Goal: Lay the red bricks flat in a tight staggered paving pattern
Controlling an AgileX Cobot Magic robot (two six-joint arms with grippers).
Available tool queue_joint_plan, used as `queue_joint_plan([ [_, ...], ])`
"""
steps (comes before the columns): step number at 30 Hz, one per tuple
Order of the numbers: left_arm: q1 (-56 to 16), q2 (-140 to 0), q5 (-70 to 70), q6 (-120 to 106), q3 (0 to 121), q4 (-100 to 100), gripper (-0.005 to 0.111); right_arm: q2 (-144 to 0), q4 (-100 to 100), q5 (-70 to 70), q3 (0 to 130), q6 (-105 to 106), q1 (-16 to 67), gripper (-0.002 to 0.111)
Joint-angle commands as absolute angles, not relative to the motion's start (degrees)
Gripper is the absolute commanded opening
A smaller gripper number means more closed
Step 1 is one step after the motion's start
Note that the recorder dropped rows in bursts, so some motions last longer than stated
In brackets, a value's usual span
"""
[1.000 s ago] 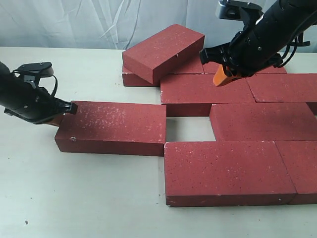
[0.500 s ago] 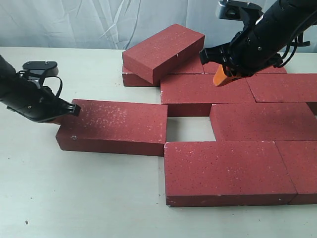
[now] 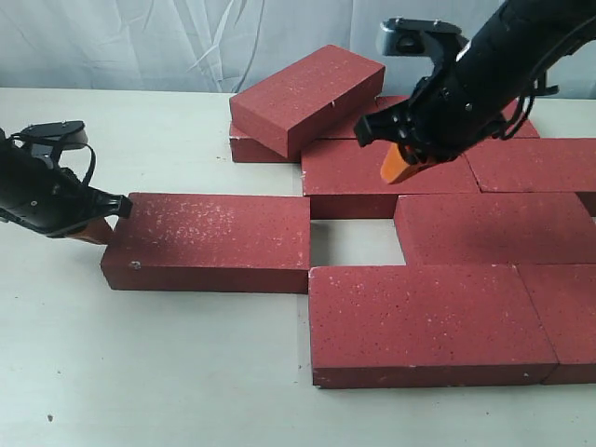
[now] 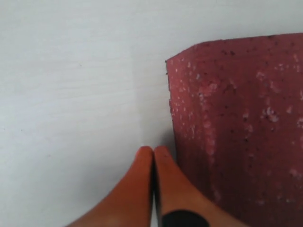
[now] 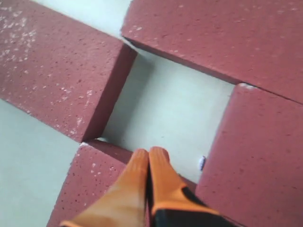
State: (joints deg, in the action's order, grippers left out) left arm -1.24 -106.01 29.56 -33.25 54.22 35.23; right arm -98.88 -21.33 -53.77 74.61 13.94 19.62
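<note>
Now, left end effector [image 4: 152, 150] beside outlying red brick [image 4: 236, 123].

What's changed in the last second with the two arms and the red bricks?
The right gripper, jaws shut and empty, swung left and slightly lower over the laid dark red paving bricks. The left gripper, also shut, drew back a little at the end of the loose left brick, which hardly moved. The tilted brick and the gap stayed.

Two orange fingertips [image 4: 142, 175] of the left gripper [image 4: 153, 156] are pressed together. They rest beside a speckled red brick [image 4: 241, 127] on a pale table [image 4: 75, 85].
</note>
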Motion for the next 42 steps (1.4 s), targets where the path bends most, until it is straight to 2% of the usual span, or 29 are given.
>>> queue_joint_plan([
  [1, -1.2, -106.0, 30.0, -33.0, 54.0, 36.8, 0.0, -100.5, -21.7, -50.5, 72.2, 14.5, 25.4, -0.001],
  [15, -1.2, -106.0, 30.1, -33.0, 54.0, 37.8, 0.0, -107.9, -24.1, -46.3, 71.5, 14.7, 37.3, -0.001],
  [42, -1.2, -106.0, 30.1, -33.0, 54.0, 37.8, 0.0, -111.8, -21.0, -41.6, 71.1, 15.0, 37.7, -0.001],
])
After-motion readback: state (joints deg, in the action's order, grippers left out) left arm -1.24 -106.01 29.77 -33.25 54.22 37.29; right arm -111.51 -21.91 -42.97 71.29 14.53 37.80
